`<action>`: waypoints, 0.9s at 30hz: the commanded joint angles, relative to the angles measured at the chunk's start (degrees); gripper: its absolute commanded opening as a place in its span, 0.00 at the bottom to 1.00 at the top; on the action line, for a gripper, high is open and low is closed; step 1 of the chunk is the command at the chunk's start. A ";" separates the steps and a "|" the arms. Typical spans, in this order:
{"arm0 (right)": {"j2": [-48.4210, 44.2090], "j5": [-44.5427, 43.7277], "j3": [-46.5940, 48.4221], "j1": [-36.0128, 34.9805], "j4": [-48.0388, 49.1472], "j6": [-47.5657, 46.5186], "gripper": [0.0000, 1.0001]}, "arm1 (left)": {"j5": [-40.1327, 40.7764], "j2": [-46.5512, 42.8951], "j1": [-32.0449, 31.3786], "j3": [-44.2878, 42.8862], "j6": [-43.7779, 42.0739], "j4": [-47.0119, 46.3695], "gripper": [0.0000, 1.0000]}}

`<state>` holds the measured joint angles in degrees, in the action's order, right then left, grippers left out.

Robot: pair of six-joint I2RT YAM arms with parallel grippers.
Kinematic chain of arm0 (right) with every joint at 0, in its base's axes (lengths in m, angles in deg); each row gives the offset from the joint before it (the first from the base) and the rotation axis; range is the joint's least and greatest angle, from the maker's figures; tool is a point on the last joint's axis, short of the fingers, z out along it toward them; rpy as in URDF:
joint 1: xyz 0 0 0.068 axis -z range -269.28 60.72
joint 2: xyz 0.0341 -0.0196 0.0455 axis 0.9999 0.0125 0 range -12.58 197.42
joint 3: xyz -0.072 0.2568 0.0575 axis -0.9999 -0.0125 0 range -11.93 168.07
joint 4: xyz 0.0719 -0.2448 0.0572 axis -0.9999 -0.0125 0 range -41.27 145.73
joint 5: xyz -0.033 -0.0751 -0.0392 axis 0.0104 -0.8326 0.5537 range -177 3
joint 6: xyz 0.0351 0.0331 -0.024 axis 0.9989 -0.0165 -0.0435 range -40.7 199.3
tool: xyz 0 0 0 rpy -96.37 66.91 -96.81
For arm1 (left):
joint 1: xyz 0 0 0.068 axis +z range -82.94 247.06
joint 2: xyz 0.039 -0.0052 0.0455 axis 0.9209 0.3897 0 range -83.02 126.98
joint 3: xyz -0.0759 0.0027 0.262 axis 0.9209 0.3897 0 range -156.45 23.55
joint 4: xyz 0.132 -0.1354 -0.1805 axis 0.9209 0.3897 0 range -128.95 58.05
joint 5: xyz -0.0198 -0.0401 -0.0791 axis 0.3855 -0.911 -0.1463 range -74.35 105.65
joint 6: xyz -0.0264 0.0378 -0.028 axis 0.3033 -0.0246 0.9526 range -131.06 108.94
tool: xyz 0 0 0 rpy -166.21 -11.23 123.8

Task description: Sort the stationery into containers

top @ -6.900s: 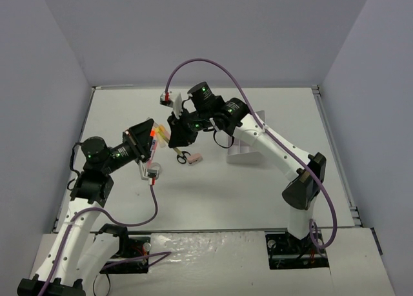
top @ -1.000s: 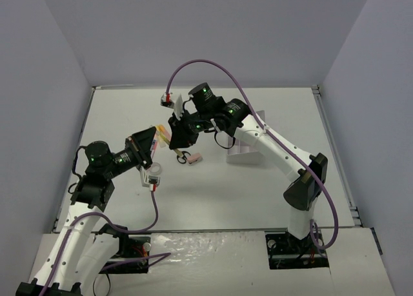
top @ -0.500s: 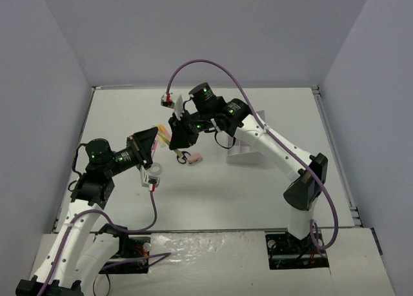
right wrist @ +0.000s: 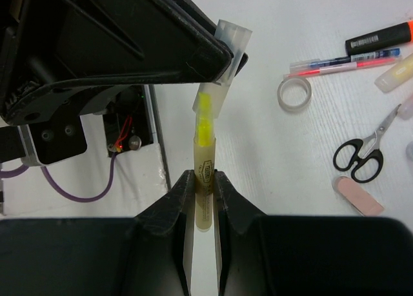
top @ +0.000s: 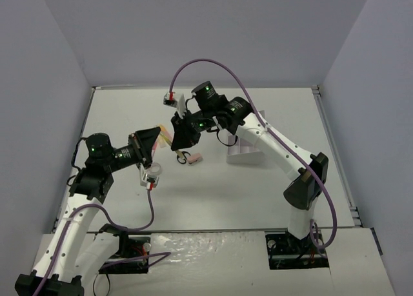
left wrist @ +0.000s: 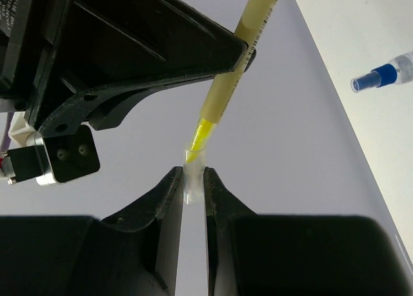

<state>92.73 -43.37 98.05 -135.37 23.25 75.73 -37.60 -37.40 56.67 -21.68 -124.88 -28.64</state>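
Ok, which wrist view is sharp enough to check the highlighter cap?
Right wrist: yellow highlighter and clear cap crisp, evenly lit. Left wrist: cap sharp in the left tool, blue-capped bottle behind slightly soft. Top external: too small to judge.

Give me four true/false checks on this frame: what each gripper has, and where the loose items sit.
1. The right gripper is shut on the barrel of the yellow highlighter. True.
2. The left gripper is open and holds nothing. False: it is shut on the clear cap at the highlighter's tip.
3. The scissors lie on the table next to the pink stapler. True.
4. The tape ring sits inside a compartment of the tray. False: it lies on the bare table, near the orange highlighter.
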 commanded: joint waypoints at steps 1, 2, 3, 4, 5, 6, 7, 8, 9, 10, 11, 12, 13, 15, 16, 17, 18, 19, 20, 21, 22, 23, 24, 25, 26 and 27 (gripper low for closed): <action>-0.18 8.69 3.68 2.32 3.73 3.51 0.00 | -9.71 2.21 -0.26 -4.71 -43.15 1.09 0.00; -0.40 8.63 3.55 2.48 3.70 3.57 0.00 | -9.93 2.52 -0.24 -4.85 -43.19 0.87 0.00; -0.63 8.40 3.40 2.58 3.65 3.60 0.00 | -10.13 2.82 -0.24 -4.95 -43.24 0.66 0.00; -0.59 8.55 3.30 2.58 3.70 4.60 0.00 | -10.42 3.45 -0.29 -5.10 -43.24 -0.25 0.00; -0.46 8.66 3.27 2.58 3.74 5.63 0.00 | -10.66 4.07 -0.40 -5.20 -43.25 -1.25 0.00; -0.01 8.66 3.49 2.58 3.74 6.69 0.00 | -10.72 4.69 -0.73 -5.15 -43.31 -2.59 0.00; 0.38 8.54 3.67 2.58 3.74 7.52 0.00 | -10.69 5.27 -1.02 -5.17 -43.33 -3.65 0.00; 0.76 8.36 3.82 2.58 3.74 8.23 0.00 | -10.62 5.82 -1.28 -5.25 -43.33 -4.54 0.00; 1.07 8.15 3.90 2.58 3.74 8.75 0.00 | -10.57 6.30 -1.47 -5.35 -43.33 -5.19 0.00; 1.25 7.76 3.84 2.58 3.74 8.89 0.00 | -10.56 6.61 -1.54 -5.52 -43.33 -5.41 0.00; 1.39 7.01 3.86 2.58 3.74 9.35 0.00 | -10.55 6.95 -1.74 -5.63 -43.33 -6.06 0.00; 1.44 6.28 3.96 2.58 3.74 9.64 0.00 | -10.51 7.00 -1.74 -5.54 -43.33 -6.35 0.00; 1.55 5.64 4.16 2.58 3.77 9.81 0.00 | -10.44 7.03 -1.74 -5.37 -43.33 -6.60 0.00; 1.93 4.19 5.39 2.65 3.74 10.10 0.00 | -10.25 6.91 -1.83 -4.74 -43.33 -6.77 0.00; 2.40 2.72 6.80 2.59 3.74 10.56 0.00 | -10.14 6.62 -1.83 -4.21 -43.33 -6.71 0.00; 3.07 2.09 8.29 2.62 3.78 10.80 0.00 | -10.17 6.55 -1.79 -3.97 -43.33 -6.90 0.00; 3.75 1.53 9.79 2.66 3.82 11.02 0.00 | -10.21 6.51 -1.74 -3.75 -43.33 -7.11 0.00; 4.32 0.77 10.82 2.71 3.83 11.12 0.00 | -10.13 6.54 -1.74 -3.48 -43.33 -7.38 0.00; 4.88 0.00 11.79 2.76 3.83 11.22 0.00 | -10.04 6.59 -1.74 -3.21 -43.33 -7.66 0.00; 5.75 -0.68 12.48 2.76 3.88 11.22 0.00 | -9.99 6.59 -1.74 -3.15 -43.33 -7.82 0.00; 6.38 -1.30 13.10 2.76 3.91 11.20 0.00 | -9.93 6.59 -1.74 -3.08 -43.33 -7.95 0.00; 6.47 -1.79 13.59 2.76 3.95 11.13 0.00 | -9.85 6.59 -1.74 -3.01 -43.33 -8.03 0.00; 6.99 -2.34 14.18 2.76 4.15 11.13 0.00 | -9.78 6.59 -1.74 -2.98 -43.33 -8.06 0.00; 7.50 -2.89 14.76 2.76 4.36 11.13 0.00 | -9.71 6.59 -1.74 -2.94 -43.33 -8.09 0.00; 8.00 -3.11 15.16 2.72 4.57 11.05 0.00 | -9.56 6.68 -1.74 -2.93 -43.33 -7.98 0.00; 8.40 -2.95 15.63 2.65 4.74 10.89 0.00 | -9.41 6.75 -1.74 -2.97 -43.33 -7.66 0.00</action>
<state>99.14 -42.48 109.15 -132.48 18.72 86.14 -38.38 -30.19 56.59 -24.26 -125.10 -35.40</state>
